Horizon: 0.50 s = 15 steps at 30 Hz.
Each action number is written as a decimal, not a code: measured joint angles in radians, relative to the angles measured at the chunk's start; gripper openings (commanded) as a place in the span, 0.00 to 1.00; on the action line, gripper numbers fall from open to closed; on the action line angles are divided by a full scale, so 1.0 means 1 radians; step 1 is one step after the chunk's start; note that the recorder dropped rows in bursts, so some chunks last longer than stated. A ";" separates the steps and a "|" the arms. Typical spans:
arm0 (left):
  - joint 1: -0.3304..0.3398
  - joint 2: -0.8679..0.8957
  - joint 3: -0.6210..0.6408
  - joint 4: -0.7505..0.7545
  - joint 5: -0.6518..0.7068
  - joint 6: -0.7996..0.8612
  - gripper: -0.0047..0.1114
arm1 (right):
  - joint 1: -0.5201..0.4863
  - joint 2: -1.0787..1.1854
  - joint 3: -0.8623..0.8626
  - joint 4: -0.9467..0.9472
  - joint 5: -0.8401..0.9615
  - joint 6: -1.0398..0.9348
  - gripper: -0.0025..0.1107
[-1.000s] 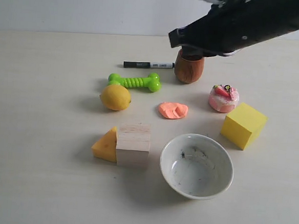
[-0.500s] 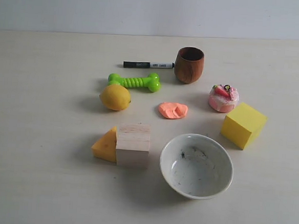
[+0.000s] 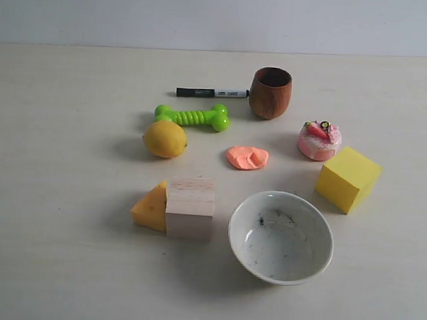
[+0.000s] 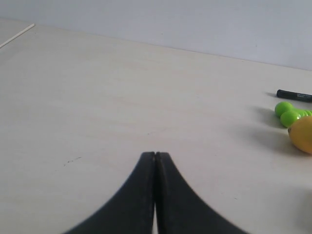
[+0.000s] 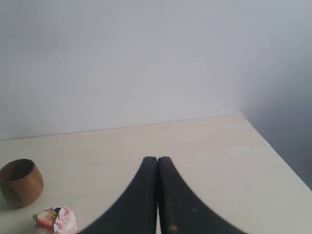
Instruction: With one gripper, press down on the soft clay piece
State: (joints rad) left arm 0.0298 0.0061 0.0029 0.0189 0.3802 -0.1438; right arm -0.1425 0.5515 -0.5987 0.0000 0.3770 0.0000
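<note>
The soft clay piece [image 3: 247, 157], a flat salmon-orange blob with a dent, lies on the table between the lemon [image 3: 164, 138] and the pink cake toy [image 3: 320, 140]. Neither arm shows in the exterior view. In the left wrist view my left gripper [image 4: 155, 155] is shut with nothing in it, over bare table, with the lemon [image 4: 302, 134] at the frame's edge. In the right wrist view my right gripper [image 5: 157, 159] is also shut and holds nothing; the clay is out of that view.
A wooden cup [image 3: 270, 92], black marker [image 3: 211, 92] and green bone toy [image 3: 193, 116] sit behind the clay. A yellow cube [image 3: 348, 178], white bowl [image 3: 281, 236], wooden block [image 3: 190, 205] and yellow wedge [image 3: 151, 206] sit nearer. The cup [image 5: 20, 182] and cake toy [image 5: 55, 220] show in the right wrist view.
One second ago a dark arm reached across the top right of the exterior view over the wooden cup; it has withdrawn out of view. The objects have not moved.
</note>
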 measured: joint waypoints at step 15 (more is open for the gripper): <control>0.000 0.000 0.000 0.000 0.000 0.000 0.04 | -0.004 -0.162 0.276 0.000 -0.140 0.000 0.02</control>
State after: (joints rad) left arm 0.0298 0.0061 0.0029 0.0189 0.3802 -0.1438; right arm -0.1468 0.3898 -0.3229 0.0000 0.2374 0.0000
